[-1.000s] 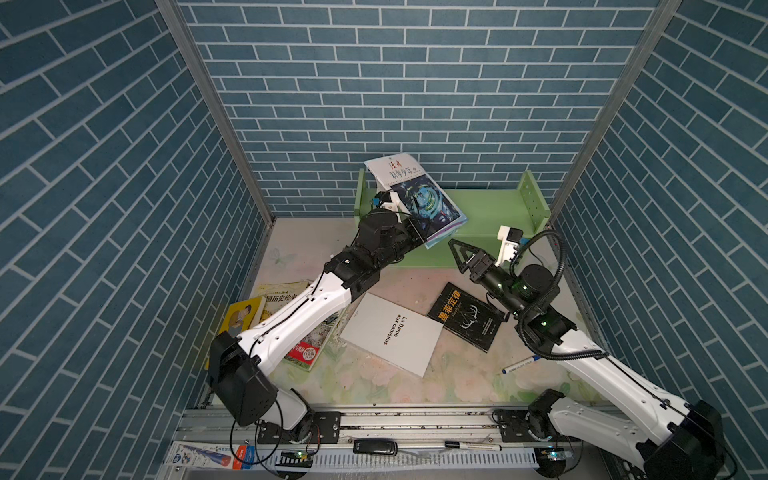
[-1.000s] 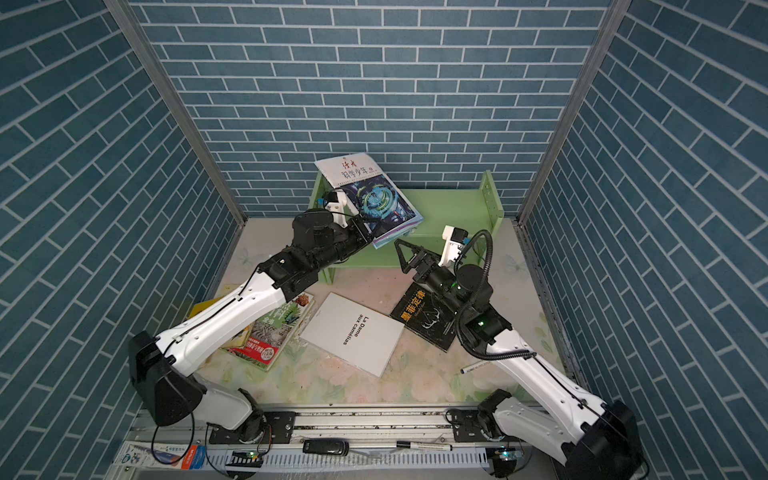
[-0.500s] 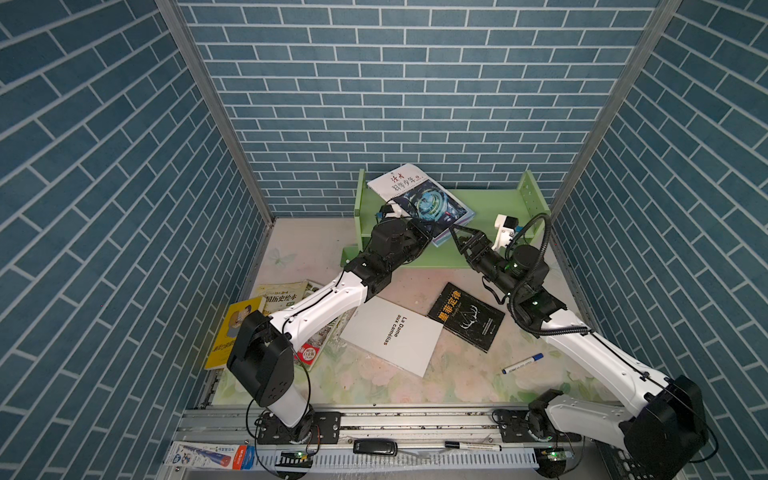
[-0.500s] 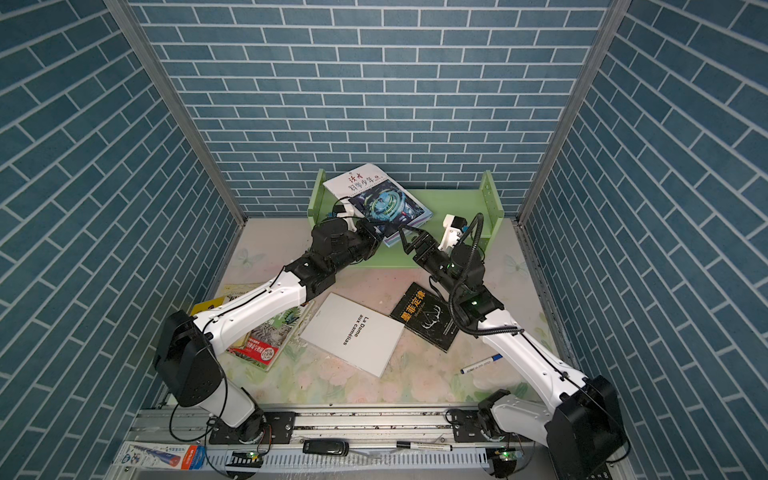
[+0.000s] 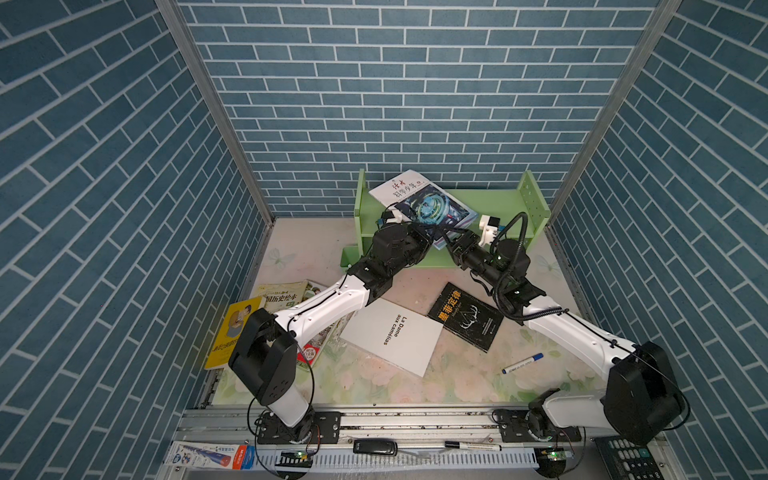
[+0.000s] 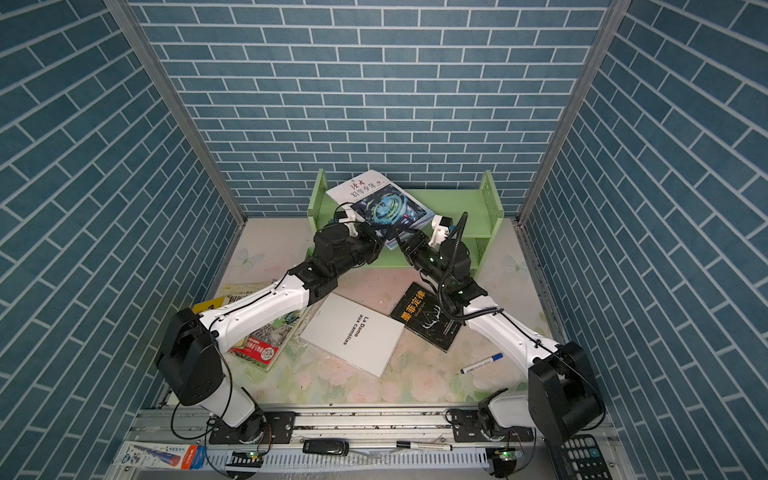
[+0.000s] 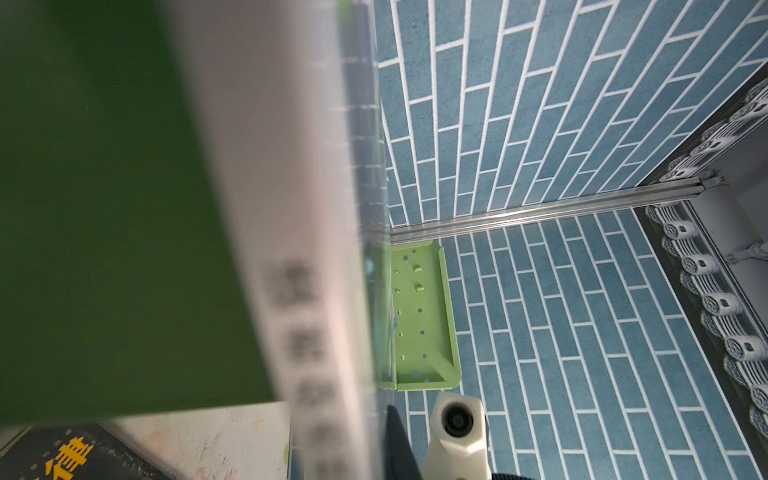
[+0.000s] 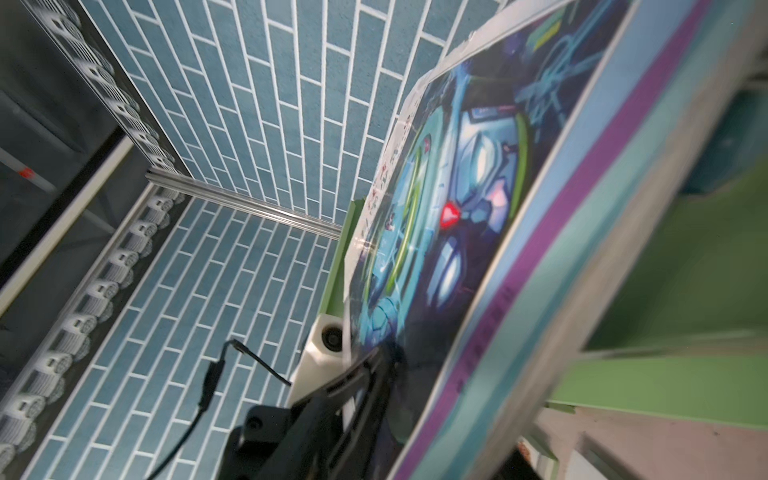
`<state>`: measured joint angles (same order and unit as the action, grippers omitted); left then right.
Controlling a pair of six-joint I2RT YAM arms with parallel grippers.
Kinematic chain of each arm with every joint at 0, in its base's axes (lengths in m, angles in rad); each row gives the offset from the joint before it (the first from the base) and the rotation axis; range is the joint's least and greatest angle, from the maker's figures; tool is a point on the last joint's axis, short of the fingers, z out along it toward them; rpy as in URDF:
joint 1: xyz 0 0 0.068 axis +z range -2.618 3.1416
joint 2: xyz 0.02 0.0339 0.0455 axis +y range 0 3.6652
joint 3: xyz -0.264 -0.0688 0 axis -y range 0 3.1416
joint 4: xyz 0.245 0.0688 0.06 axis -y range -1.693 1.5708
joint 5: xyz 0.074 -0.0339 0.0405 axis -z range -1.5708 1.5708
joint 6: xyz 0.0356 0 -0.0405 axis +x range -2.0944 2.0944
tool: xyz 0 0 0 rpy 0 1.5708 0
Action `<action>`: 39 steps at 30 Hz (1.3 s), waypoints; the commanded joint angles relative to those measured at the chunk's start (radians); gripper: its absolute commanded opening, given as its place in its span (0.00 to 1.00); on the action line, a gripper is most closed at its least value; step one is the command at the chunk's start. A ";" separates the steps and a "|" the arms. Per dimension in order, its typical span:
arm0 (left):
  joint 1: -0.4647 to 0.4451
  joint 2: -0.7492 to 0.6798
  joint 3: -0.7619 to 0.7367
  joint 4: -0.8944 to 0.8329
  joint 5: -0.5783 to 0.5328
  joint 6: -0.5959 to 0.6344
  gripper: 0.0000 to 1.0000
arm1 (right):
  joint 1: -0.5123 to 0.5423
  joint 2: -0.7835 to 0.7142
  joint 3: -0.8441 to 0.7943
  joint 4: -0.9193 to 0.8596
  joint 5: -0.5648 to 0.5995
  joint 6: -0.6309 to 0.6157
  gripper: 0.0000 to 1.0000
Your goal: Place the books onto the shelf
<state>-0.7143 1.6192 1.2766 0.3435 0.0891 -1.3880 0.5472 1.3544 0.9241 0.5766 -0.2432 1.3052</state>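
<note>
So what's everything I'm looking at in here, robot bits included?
sci-fi book: 1, white and blue, tilted over the shelf's left half
shelf: 1, light green, at the back wall
white book: 1, white, flat mid-table
black book: 1, black with orange characters, right of the white book
cartoon-man book: 1, yellow, far left
illustrated book: 1, pale yellow, left
green book: 1, green, partly under the left arm
marker pen: 1, white, blue cap, front right
black marker: 1, black, front rail
table: 1, floral
left fingers: shut on the sci-fi book
right fingers: at that book's lower edge, grip unclear
</note>
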 commanded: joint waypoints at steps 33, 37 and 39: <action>0.198 -0.256 -0.150 -0.076 0.441 0.256 0.90 | -0.370 0.093 0.736 -0.967 -0.812 -0.602 0.00; 0.210 -0.233 -0.135 -0.117 0.434 0.241 0.84 | -0.379 0.098 0.720 -0.941 -0.851 -0.578 0.00; 0.210 -0.228 -0.137 -0.099 0.434 0.231 0.84 | -0.382 0.100 0.726 -0.934 -0.875 -0.570 0.00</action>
<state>-0.5125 1.3769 1.1160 0.2379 0.5064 -1.1557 0.1696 1.4666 1.6394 -0.4030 -1.0382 0.7616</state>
